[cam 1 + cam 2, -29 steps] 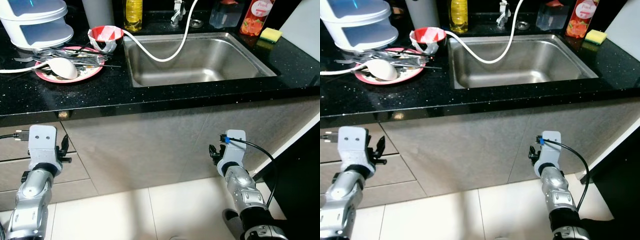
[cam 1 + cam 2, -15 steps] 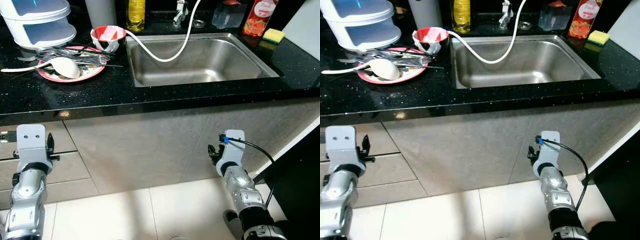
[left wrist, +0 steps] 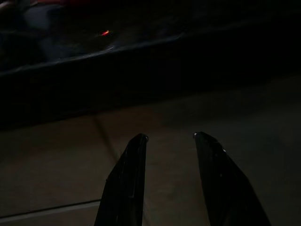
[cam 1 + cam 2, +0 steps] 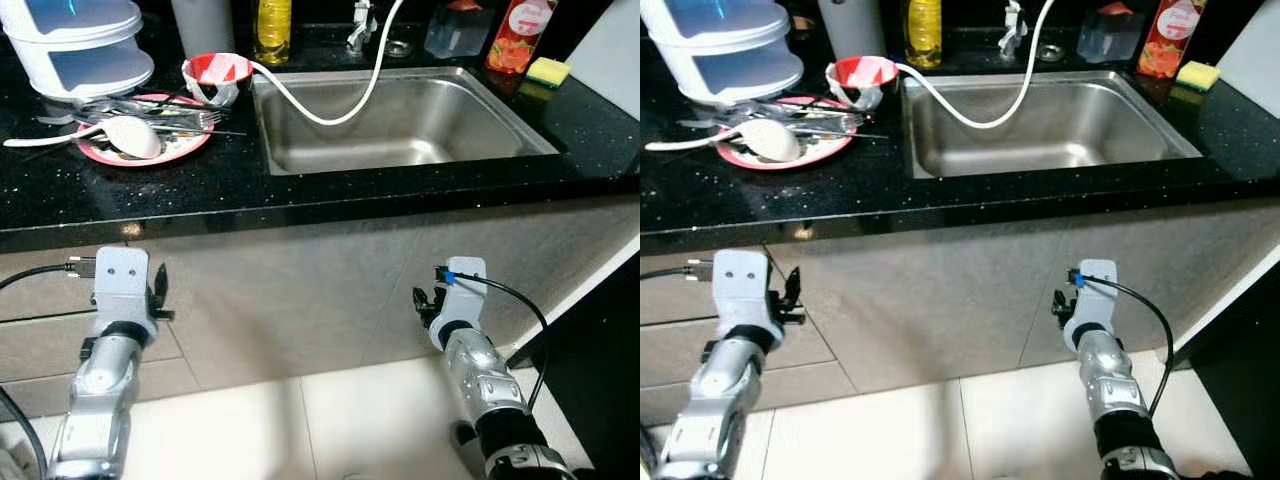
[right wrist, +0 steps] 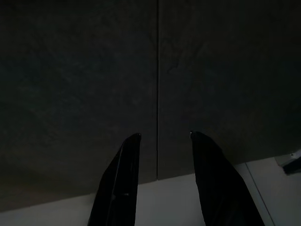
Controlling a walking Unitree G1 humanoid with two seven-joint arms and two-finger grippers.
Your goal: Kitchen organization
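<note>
On the black counter at the left lies a pink plate (image 4: 186,145) piled with forks and a white ladle (image 4: 127,135). A red and white bowl (image 4: 215,70) stands beside the steel sink (image 4: 400,150), and a white hose (image 4: 325,115) loops from the bowl over the sink to the tap. Both arms hang low in front of the grey cabinet doors, below the counter edge. My left gripper (image 3: 170,135) is open and holds nothing, facing the cabinet under the plate. Under the sink, my right gripper (image 5: 164,134) is also open and holds nothing, facing a door seam.
Stacked white containers (image 4: 75,45) stand at the back left. A yellow bottle (image 4: 270,25), a clear tub (image 4: 450,30), a red bottle (image 4: 505,35) and a yellow sponge (image 4: 547,70) line the back. Light floor tiles (image 4: 300,420) lie below; a dark gap opens at the right.
My left arm has swung right and a little up along the cabinet front. The right arm has barely moved.
</note>
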